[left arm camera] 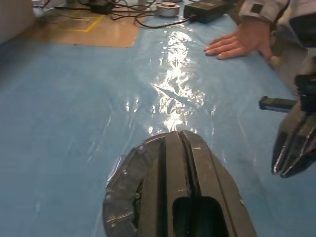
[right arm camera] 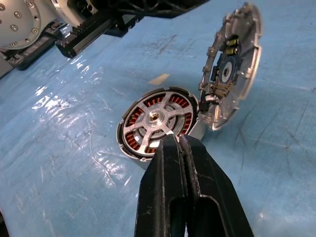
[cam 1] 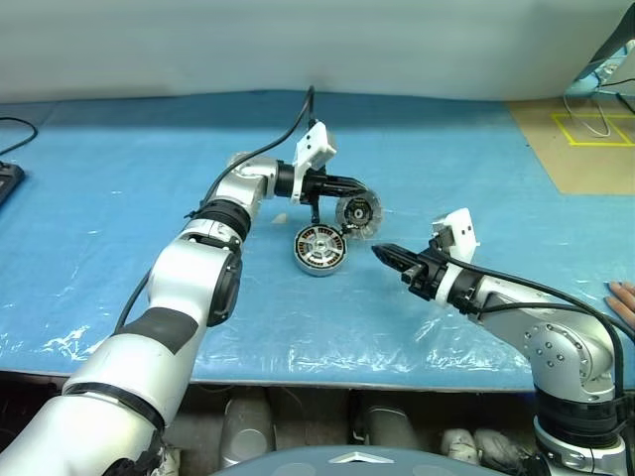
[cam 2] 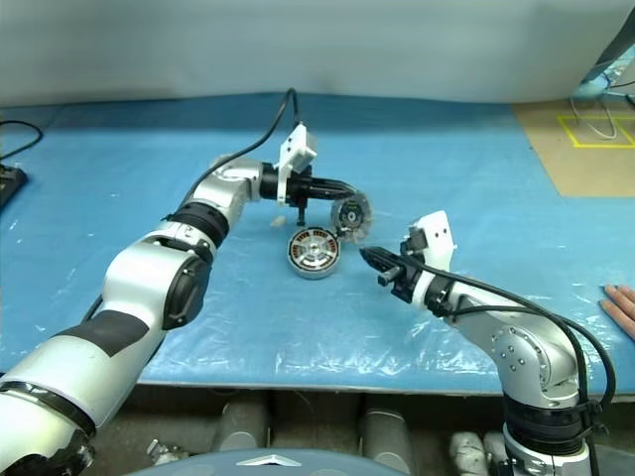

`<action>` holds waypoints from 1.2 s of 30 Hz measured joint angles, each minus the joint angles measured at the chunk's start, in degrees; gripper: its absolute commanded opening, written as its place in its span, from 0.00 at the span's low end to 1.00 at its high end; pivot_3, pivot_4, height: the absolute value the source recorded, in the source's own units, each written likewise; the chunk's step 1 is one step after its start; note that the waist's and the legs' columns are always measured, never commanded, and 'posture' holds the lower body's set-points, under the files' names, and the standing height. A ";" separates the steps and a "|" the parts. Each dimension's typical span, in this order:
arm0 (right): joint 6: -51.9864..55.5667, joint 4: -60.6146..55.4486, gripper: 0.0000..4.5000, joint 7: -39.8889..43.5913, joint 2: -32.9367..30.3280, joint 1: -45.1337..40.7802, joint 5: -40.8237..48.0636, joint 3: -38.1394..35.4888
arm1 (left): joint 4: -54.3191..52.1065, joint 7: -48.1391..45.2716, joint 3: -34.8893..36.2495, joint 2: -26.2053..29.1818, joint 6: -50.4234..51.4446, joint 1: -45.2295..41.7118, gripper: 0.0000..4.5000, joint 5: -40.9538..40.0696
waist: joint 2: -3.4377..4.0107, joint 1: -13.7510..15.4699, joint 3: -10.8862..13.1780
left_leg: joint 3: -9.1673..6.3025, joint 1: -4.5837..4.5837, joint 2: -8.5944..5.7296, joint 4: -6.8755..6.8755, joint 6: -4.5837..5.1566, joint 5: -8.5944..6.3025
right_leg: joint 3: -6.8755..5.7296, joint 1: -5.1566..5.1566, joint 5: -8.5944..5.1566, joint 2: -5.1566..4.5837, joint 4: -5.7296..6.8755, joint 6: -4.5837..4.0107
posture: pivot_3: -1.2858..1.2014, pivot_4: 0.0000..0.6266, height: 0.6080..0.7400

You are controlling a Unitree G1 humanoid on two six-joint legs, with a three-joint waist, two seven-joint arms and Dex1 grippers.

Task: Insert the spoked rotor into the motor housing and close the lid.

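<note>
Lower right of centre, the right tool is clenched and empty. At frame centre, the housing sits on the tabletop, rotor apparently seated already. Just behind, the left tool grasps the lid on edge; tip it flat, centre it, then lower.

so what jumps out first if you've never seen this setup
The lid, held on edge in the shut left gripper mid-table, over the blue sheet. Just below it sits the housing, copper windings showing, with the spoked rotor already seated inside. The shut right gripper points at it from the right.
</note>
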 measured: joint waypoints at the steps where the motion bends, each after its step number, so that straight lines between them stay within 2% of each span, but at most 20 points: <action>1: -0.30 0.18 0.00 0.22 -0.30 -0.01 0.04 -0.06 | -0.04 -0.31 0.38 0.03 -0.03 -0.12 0.01 -0.33 | 0.00 0.02 0.00 | 0.00 -0.02 0.00 0.00 0.00 0.00 | -0.01 0.00 0.00 0.00 0.00 0.00 | 0.52 0.24 1.00; 5: -1.58 2.71 0.00 -0.09 -0.34 -0.01 1.86 -5.13 | -1.74 -3.96 3.50 1.16 2.33 -1.24 0.01 -4.27 | -0.01 0.08 0.02 | 0.00 -0.05 -0.04 0.00 0.00 0.00 | -0.01 -0.01 0.00 0.00 -0.02 0.00 | 0.52 0.24 1.00; 9: -4.71 4.82 0.00 -0.85 -2.36 0.06 0.28 -9.14 | -7.62 -9.72 4.69 5.17 5.76 0.50 0.01 -6.94 | 0.03 -0.17 0.00 | 0.01 0.05 0.00 -0.04 0.00 0.00 | 0.01 0.00 -0.01 0.01 -0.01 -0.02 | 0.52 0.24 1.00; 13: -10.00 10.53 0.00 -3.86 -0.82 -1.02 -6.81 -5.97 | -17.90 -12.60 1.67 10.05 9.81 12.96 0.01 -7.59 | 0.17 -1.01 -0.03 | 0.08 0.03 0.06 -0.10 0.00 0.00 | 0.02 0.05 -0.03 0.09 0.04 -0.05 | 0.52 0.24 1.00; 17: -13.91 18.91 0.00 -4.67 3.67 -6.92 -11.66 -0.44 | -33.27 -12.02 -0.34 14.15 17.08 26.17 0.01 -8.84 | 0.18 -1.24 0.00 | 0.08 -0.08 0.15 0.03 0.01 0.00 | -0.01 -0.15 -0.02 0.12 0.13 -0.10 | 0.52 0.24 1.00; 21: -18.08 29.11 0.00 -2.32 6.50 -13.14 -15.49 5.09 | -47.82 -7.55 0.33 18.22 25.68 32.65 0.01 -11.93 | 0.19 -0.67 0.01 | 0.12 -0.18 0.10 0.07 0.04 0.02 | -0.08 -0.15 -0.16 0.01 0.11 -0.34 | 0.52 0.24 1.00; 24: -19.48 34.19 0.00 2.45 8.00 -17.77 -15.95 7.54 | -58.29 -4.32 0.53 19.55 31.99 37.68 0.01 -15.30 | 0.21 -0.91 0.02 | 0.14 -0.23 0.09 0.08 0.04 0.02 | -0.05 -0.18 -0.16 0.01 0.10 -0.33 | 0.52 0.24 1.00; 29: -19.79 35.23 0.00 9.83 8.16 -22.85 -14.88 8.64 | -64.65 -1.11 -0.28 21.35 35.74 41.37 0.01 -17.28 | 0.21 -0.98 0.02 | 0.12 -0.19 0.27 0.09 0.05 0.02 | -0.06 -0.19 -0.15 0.19 0.16 -0.31 | 0.52 0.24 1.00; 36: -18.35 33.30 0.00 15.76 7.30 -23.40 -14.69 11.62 | -66.04 2.01 -0.34 22.26 37.11 41.59 0.01 -19.43 | 0.21 -0.98 0.02 | 0.13 -0.18 0.30 0.13 0.04 0.02 | -0.05 -0.19 -0.14 0.26 0.19 -0.30 | 0.52 0.24 1.00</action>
